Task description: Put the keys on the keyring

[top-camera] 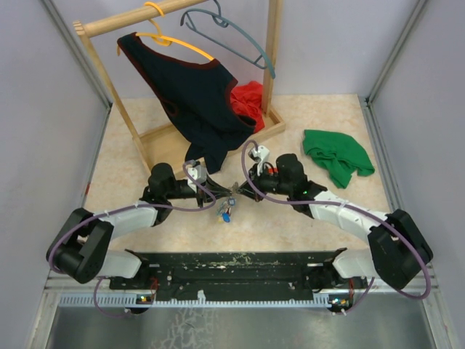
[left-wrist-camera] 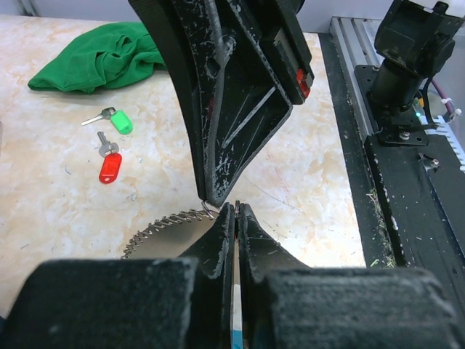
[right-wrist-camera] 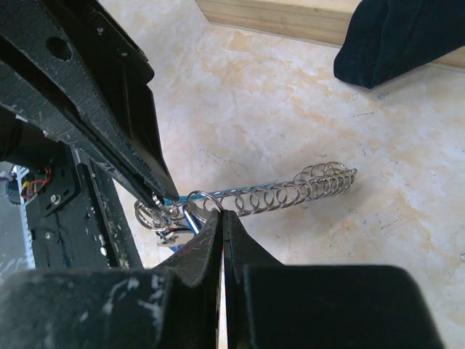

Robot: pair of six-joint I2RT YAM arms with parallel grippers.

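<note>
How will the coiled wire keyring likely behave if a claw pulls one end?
The coiled wire keyring probably stretches and bends like a spring, as it is loose open loops. It looks thin, so likely light. Its smooth round wire may slip from the narrow tips of the right claw.

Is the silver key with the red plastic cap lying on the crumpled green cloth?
No, the red-capped silver key lies on the bare beige table, apart from the crumpled green cloth.
</note>
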